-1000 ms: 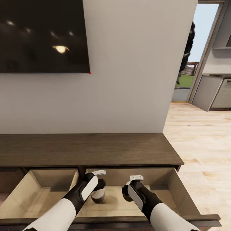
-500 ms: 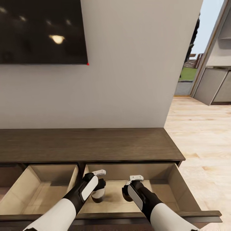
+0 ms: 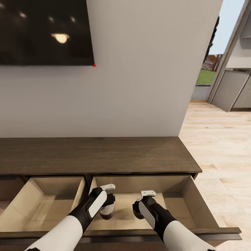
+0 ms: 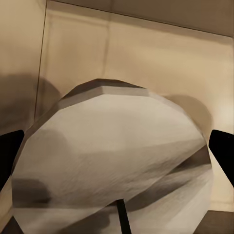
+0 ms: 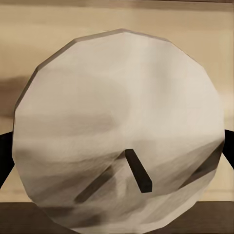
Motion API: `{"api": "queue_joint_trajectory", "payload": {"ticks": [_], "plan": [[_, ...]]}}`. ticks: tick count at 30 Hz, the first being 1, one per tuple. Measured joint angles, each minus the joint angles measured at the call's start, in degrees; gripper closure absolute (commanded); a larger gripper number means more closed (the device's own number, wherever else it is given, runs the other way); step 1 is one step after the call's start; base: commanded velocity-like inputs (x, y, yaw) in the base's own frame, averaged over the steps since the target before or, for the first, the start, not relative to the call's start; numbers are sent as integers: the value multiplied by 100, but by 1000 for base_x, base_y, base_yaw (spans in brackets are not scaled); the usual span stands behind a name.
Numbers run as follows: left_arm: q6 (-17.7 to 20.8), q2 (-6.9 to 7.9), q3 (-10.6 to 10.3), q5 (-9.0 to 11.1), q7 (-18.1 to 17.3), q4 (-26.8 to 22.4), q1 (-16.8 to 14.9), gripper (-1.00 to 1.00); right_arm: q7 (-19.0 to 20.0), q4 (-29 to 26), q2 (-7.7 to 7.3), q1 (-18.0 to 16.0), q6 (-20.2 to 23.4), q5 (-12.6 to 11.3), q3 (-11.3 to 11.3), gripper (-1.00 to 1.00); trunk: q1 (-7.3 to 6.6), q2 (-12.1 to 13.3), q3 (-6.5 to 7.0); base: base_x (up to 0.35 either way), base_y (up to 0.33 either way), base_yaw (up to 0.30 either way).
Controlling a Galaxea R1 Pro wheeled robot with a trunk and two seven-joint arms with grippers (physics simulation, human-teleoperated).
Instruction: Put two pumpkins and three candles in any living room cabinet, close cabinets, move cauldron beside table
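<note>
Left gripper (image 3: 106,205) hides most of its candle (image 3: 106,212); a pale lower part shows. Right gripper (image 3: 141,206) covers whatever it carries (fingertips unseen). Cabinet (image 3: 97,157) runs off the left edge. Wrist views: candle (image 4: 112,161) and candle (image 5: 119,126) cut off at bottom edges.

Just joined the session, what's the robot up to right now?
Both arms reach over the open right-hand drawer of the dark cabinet under the wall TV. The left gripper holds one candle, the right gripper another. Both candles are above the drawer, not yet released. The neighbouring drawer is open too.
</note>
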Motion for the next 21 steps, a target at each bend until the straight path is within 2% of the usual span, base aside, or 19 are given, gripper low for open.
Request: {"api": "queue_joint_trajectory", "payload": {"ticks": [6, 18, 21], "plan": [[-1, 0, 0, 0, 0, 0, 0, 100, -1, 0, 0, 0, -1, -2, 1, 100, 15, -8, -133, 0, 0, 0], [-3, 0, 2, -5, 1, -9, -1, 100, 5, -2, 0, -2, 0, 8, 2, 100, 15, -9, -133, 0, 0, 0], [-1, 0, 2, 0, 1, -5, 0, 100, 6, 0, 0, 0, -1, -1, 1, 100, 23, -12, -199, 0, 0, 0]]}}
